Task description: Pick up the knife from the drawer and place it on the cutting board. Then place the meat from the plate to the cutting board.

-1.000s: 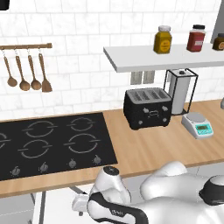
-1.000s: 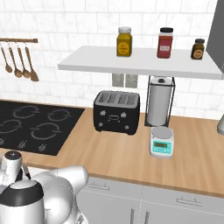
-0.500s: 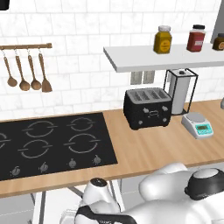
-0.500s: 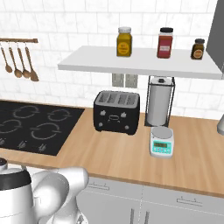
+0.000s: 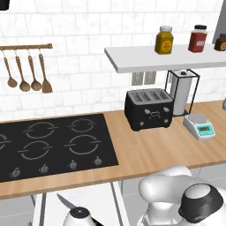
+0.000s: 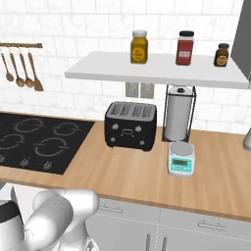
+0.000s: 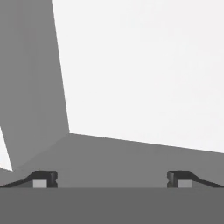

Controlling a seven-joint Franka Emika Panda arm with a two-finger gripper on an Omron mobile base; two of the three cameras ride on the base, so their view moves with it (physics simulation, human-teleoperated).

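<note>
Two dark fingertips sit far apart at the bottom of the hand view, so the gripper is wide open and holds nothing, facing the plain white inside of the drawer. In the left base view the drawer stands pulled out below the wooden counter, and the pointed silver blade of the knife lies in it, just beside the arm's wrist.
</note>
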